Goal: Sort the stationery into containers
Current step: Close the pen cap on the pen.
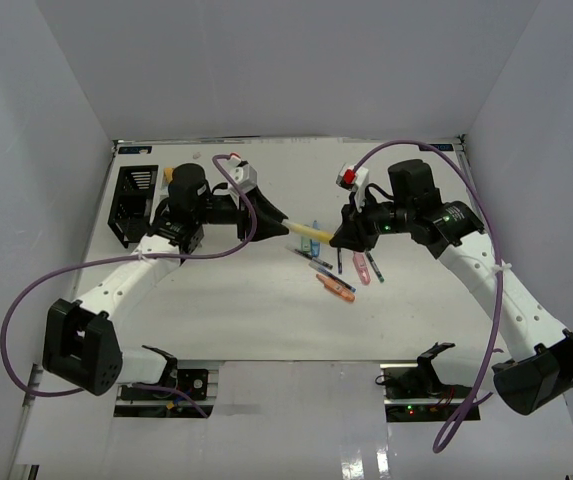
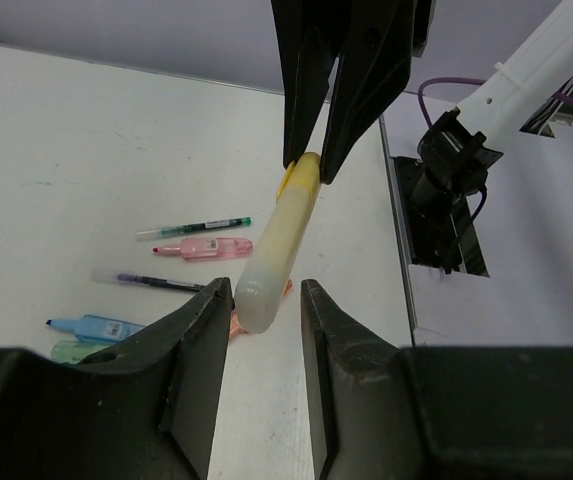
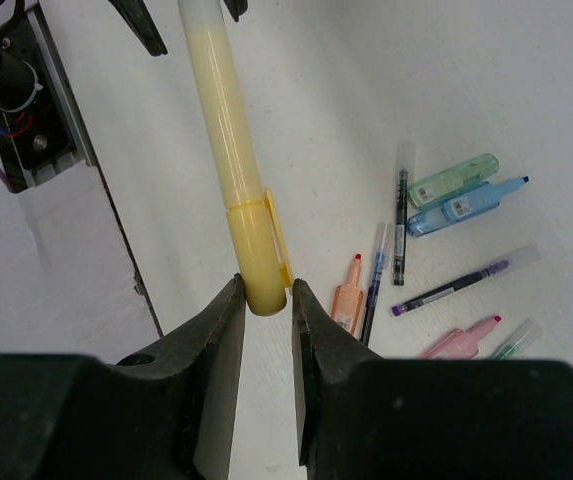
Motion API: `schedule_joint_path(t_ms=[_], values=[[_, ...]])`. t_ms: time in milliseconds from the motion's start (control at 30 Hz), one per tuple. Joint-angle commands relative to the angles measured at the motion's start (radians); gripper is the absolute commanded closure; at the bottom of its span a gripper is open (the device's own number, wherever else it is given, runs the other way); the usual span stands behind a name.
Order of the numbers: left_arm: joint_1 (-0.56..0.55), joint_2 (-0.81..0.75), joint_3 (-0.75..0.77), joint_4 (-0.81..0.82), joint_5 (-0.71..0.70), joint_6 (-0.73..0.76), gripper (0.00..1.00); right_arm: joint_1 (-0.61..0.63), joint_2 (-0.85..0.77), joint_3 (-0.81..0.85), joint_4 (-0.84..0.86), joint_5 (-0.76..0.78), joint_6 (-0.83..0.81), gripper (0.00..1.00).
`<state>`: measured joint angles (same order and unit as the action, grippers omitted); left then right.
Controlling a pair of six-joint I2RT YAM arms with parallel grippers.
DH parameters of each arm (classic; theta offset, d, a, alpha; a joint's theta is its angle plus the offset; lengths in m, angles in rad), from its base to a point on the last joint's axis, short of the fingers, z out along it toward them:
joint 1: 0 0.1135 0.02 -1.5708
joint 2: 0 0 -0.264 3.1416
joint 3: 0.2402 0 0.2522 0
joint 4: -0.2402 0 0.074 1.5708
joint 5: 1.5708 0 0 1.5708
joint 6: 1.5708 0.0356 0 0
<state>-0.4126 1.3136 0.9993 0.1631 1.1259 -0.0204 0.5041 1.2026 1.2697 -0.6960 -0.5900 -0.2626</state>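
Note:
A yellow marker (image 1: 311, 233) hangs in the air between the two arms, above the table. My right gripper (image 3: 264, 290) is shut on its capped end (image 3: 256, 260). My left gripper (image 2: 266, 295) stands open around the pale other end (image 2: 261, 290); that end lies close to the left finger, with a gap on the right side. Several more pieces of stationery lie on the table below: orange marker (image 3: 346, 298), green marker (image 3: 456, 178), blue marker (image 3: 464, 205), pink marker (image 2: 206, 248) and thin dark pens (image 3: 402, 215). A black container (image 1: 134, 205) stands at the far left.
The loose markers and pens lie in a small cluster (image 1: 341, 270) at the middle of the table. White walls close the table in on the left, back and right. The arm bases and cables sit at the near edge.

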Motion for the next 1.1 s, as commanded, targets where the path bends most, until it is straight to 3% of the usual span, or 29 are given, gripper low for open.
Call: schedule_joint_path(t_ms=[0, 233, 400, 633, 1067], values=[[0.005, 0.015, 0.042, 0.044, 0.057, -0.038, 0.57, -0.006, 0.003, 0.042, 0.046, -0.034, -0.012, 0.92], [0.003, 0.032, 0.050, 0.062, 0.075, -0.072, 0.74, -0.004, -0.001, 0.034, 0.067, -0.048, -0.012, 0.92], [0.001, 0.049, 0.053, 0.088, 0.098, -0.130, 1.00, -0.006, -0.014, 0.005, 0.099, -0.056, -0.013, 0.92], [-0.032, 0.098, 0.068, 0.104, 0.144, -0.225, 1.00, -0.006, -0.028, -0.027, 0.180, -0.085, 0.009, 0.92], [-0.153, 0.130, 0.038, 0.271, 0.098, -0.326, 1.00, -0.004, -0.041, -0.049, 0.266, -0.080, 0.049, 0.92]])
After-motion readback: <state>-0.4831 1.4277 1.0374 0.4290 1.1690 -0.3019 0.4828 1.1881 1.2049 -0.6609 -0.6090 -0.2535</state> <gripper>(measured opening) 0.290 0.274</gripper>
